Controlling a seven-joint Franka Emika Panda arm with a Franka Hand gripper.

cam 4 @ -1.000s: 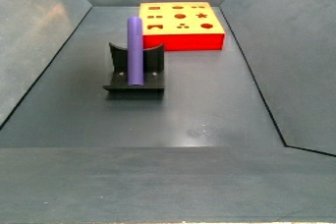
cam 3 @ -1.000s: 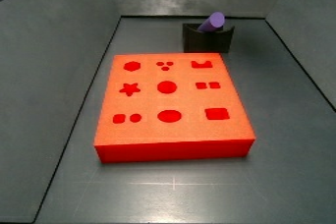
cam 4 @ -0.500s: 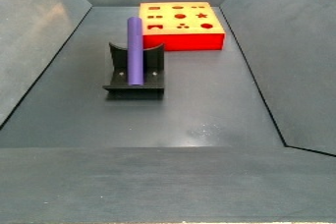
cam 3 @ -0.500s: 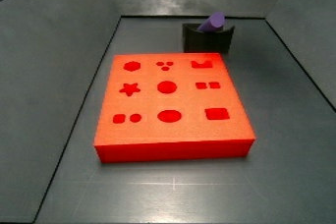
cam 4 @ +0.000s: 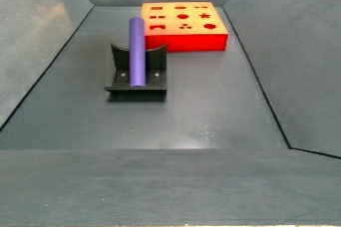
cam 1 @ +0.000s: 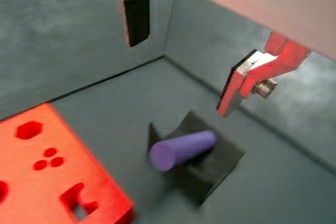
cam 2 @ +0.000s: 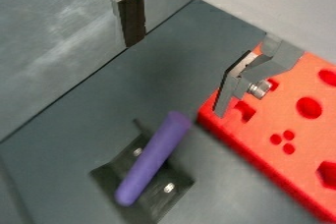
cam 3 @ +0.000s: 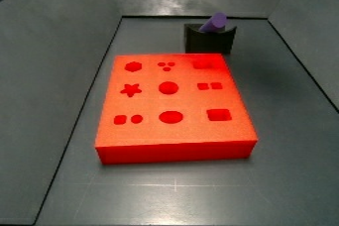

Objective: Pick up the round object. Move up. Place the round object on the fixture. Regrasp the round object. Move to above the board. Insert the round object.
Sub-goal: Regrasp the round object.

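Purple peg [cam 4: 135, 51] lying in the notch of the dark fixture [cam 4: 138, 85], one end jutting past it, near the red board [cam 3: 172, 111] on the bench [cam 4: 200, 121]. Probably light, rigid and slick-sided, likely to roll or slip under an off-centre pinch; best taken across the bare stretch clear of the notch. Gripper [cam 1: 191, 61] above, seen only in the wrist views, fingers [cam 2: 130, 17] spread wide with nothing between, well clear of the peg.
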